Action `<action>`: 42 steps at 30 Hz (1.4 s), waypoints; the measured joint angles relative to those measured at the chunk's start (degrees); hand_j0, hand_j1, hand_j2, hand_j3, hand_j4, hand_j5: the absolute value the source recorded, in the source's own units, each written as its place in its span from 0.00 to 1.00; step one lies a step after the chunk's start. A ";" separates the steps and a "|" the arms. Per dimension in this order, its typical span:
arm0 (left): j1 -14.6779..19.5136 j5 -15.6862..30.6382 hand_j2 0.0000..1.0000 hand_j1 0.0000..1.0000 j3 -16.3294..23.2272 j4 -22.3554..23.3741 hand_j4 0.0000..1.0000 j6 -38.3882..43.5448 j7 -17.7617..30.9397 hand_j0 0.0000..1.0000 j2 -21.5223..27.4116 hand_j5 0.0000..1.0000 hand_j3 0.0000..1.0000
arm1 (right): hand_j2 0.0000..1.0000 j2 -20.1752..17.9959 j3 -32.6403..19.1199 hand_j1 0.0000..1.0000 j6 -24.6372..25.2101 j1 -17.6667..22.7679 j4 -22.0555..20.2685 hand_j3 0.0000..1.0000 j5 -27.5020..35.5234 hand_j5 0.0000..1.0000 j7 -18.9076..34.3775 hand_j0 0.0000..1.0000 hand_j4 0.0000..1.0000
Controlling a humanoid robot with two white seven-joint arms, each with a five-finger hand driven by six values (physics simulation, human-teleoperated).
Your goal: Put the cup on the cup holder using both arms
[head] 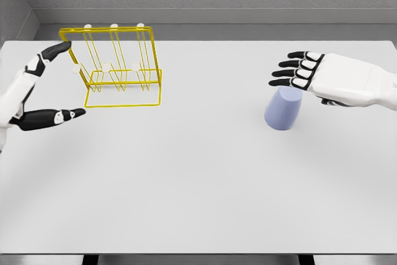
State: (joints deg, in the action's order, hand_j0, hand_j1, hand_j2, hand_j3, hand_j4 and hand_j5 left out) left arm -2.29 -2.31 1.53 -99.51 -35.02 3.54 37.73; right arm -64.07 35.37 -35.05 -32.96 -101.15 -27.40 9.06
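Observation:
A pale blue cup (283,110) stands upside down on the white table, right of the middle. My right hand (298,70) hovers just behind and above it, fingers stretched out to the left, holding nothing. The yellow wire cup holder (118,69) with white-tipped pegs stands at the back left. My left hand (53,82) is spread wide beside the rack's left side, its upper fingers at the top-left corner and its thumb low near the base. It holds nothing.
The white table (198,184) stretches wide between the rack and the cup and toward its front edge. A grey wall runs behind the table's back edge.

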 measured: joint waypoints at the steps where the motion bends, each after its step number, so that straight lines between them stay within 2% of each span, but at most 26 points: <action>1: 0.00 -0.04 1.00 1.00 0.07 -0.04 1.00 0.00 0.00 1.00 -0.05 1.00 1.00 | 1.00 -0.05 0.00 1.00 0.00 -0.09 0.00 1.00 0.00 1.00 0.03 1.00 1.00; 5: -0.88 -0.05 1.00 1.00 0.23 0.11 1.00 0.00 0.00 1.00 -0.33 1.00 1.00 | 1.00 -0.90 0.42 1.00 0.00 -1.23 0.00 1.00 0.05 1.00 -0.25 1.00 1.00; 6: -0.88 -0.02 1.00 1.00 0.26 0.18 1.00 0.00 0.00 1.00 -0.40 1.00 1.00 | 1.00 -1.28 0.55 1.00 0.01 -2.11 0.04 1.00 0.02 1.00 -0.18 1.00 1.00; 7: -0.87 -0.01 1.00 1.00 0.27 0.29 1.00 0.00 0.00 1.00 -0.54 1.00 1.00 | 1.00 -1.49 0.72 1.00 -0.03 -5.31 0.32 1.00 -0.29 1.00 0.45 1.00 1.00; 8: -0.97 -0.03 1.00 1.00 0.32 0.44 1.00 0.00 -0.01 1.00 -0.68 1.00 1.00 | 1.00 -1.58 0.71 1.00 0.03 -7.28 0.69 1.00 0.06 1.00 2.90 1.00 1.00; 10: -1.05 0.03 1.00 1.00 0.36 0.71 1.00 0.00 -0.03 1.00 -0.88 1.00 1.00 | 1.00 -0.89 0.91 1.00 -0.03 -11.58 1.18 1.00 0.10 1.00 11.11 1.00 1.00; 12: -1.05 0.08 1.00 1.00 0.38 0.85 1.00 0.00 -0.02 1.00 -1.24 1.00 1.00 | 1.00 0.72 1.00 1.00 -0.02 -12.57 1.80 1.00 0.34 1.00 18.16 1.00 1.00; 15: -1.05 0.16 1.00 1.00 0.50 0.88 1.00 0.00 -0.03 1.00 -1.54 1.00 1.00 | 1.00 4.52 2.79 1.00 -0.04 -15.20 4.03 1.00 0.14 1.00 23.09 1.00 1.00; 17: -1.05 0.20 1.00 1.00 1.58 0.85 1.00 0.01 -0.05 1.00 -1.79 1.00 1.00 | 1.00 7.18 4.78 1.00 -0.06 -15.82 6.16 1.00 -0.25 1.00 24.49 1.00 1.00; 21: -1.14 0.35 1.00 1.00 6.58 0.96 1.00 0.00 -0.31 1.00 -2.50 1.00 1.00 | 1.00 10.89 7.76 1.00 -0.08 -15.82 8.86 1.00 -2.35 1.00 25.58 1.00 1.00; 28: -2.29 0.78 1.00 1.00 13.63 2.06 1.00 0.01 -0.51 1.00 -1.21 1.00 1.00 | 0.99 12.52 9.86 0.99 -0.09 -15.73 9.21 0.99 -6.01 0.99 25.93 0.99 0.99; 36: 1.49 7.99 1.00 1.00 25.48 3.29 1.00 0.01 -0.30 1.00 2.59 1.00 1.00 | 0.99 14.45 11.73 0.99 -0.08 -15.38 10.46 0.99 -8.73 0.99 25.96 0.99 0.99; 39: 1.85 13.97 1.00 1.00 28.26 3.14 1.00 0.01 1.04 1.00 3.49 1.00 1.00 | 0.99 15.29 11.88 0.99 -0.08 -15.38 11.13 0.99 -9.36 0.99 25.96 0.99 0.99; 42: 1.85 22.36 1.00 1.00 29.68 3.44 1.00 0.00 5.54 1.00 3.92 1.00 1.00 | 0.99 16.24 11.94 0.99 -0.08 -15.21 12.42 0.99 -10.16 0.99 25.96 0.99 0.99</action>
State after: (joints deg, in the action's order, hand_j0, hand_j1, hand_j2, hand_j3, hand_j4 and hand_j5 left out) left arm -0.44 20.05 31.21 -96.07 -35.02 9.09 41.65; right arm -47.83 47.30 -35.12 -48.16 -88.73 -37.56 35.02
